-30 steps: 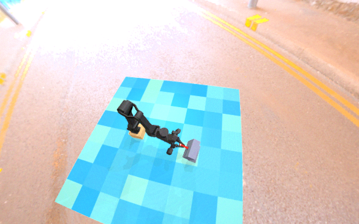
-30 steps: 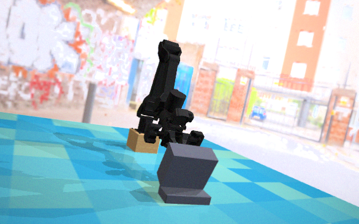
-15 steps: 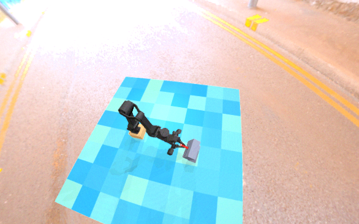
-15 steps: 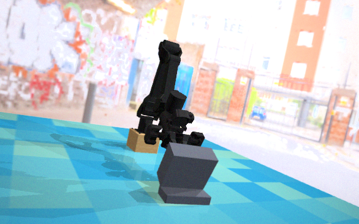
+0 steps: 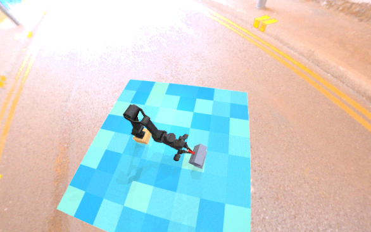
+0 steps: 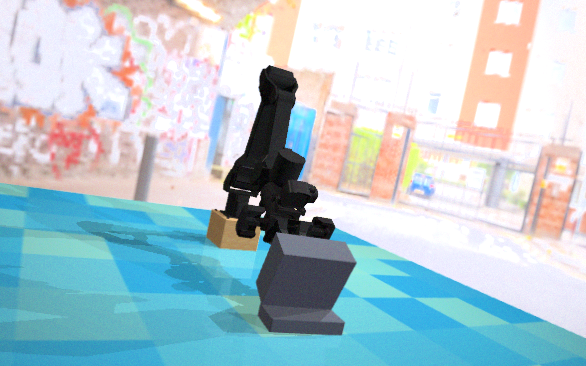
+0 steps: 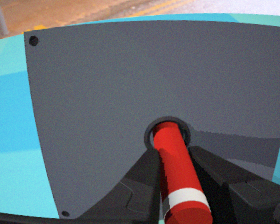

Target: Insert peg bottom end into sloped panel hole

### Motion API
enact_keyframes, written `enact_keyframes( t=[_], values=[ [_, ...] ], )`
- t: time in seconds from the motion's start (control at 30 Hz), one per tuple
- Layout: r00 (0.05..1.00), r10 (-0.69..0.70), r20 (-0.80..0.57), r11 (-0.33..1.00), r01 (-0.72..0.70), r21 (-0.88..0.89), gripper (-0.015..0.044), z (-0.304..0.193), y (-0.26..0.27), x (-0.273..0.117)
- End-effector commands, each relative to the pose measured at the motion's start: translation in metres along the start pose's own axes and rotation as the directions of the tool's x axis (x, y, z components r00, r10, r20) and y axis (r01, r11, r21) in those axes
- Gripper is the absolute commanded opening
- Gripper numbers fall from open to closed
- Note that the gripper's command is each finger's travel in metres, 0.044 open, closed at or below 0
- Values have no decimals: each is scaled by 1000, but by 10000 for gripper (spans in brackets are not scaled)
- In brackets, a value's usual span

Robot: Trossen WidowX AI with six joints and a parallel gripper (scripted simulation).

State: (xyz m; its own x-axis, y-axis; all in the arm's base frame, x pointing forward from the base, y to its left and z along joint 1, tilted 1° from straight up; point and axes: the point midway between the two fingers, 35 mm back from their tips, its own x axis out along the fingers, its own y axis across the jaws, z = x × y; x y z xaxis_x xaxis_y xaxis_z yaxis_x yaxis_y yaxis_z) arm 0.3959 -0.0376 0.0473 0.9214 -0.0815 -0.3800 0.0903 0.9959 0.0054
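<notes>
Gripper [image 7: 180,185] clenched on red peg [image 7: 179,179], far end hidden inside panel [image 7: 91,103] hole [image 7: 167,129].

The peg [image 7: 177,177] is a round red rod with a white band near its near end, and it is clamped between the dark fingers of the end effector [image 7: 184,192], with its far end entering the hole [image 7: 167,133]. The panel [image 7: 104,103] is a flat grey face with small dark dots at its corners and one round dark-rimmed hole slightly right of its middle. From the top view the panel [image 5: 198,155] is a grey block standing on the checked blue table [image 5: 201,196] toward its right half, with the peg [image 5: 190,152] as a short red line touching its left face.
</notes>
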Motion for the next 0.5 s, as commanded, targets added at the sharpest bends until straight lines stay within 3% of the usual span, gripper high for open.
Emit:
enact_keyframes(
  t=[0.0,0.43,0.47],
  values=[
    [1000,1,4,1000,-1,-1,0,2,0,2],
    [1000,0,-1,1000,0,0,0,1,0,1],
    [1000,0,-1,1000,0,0,26,1,0,1]
  ],
)
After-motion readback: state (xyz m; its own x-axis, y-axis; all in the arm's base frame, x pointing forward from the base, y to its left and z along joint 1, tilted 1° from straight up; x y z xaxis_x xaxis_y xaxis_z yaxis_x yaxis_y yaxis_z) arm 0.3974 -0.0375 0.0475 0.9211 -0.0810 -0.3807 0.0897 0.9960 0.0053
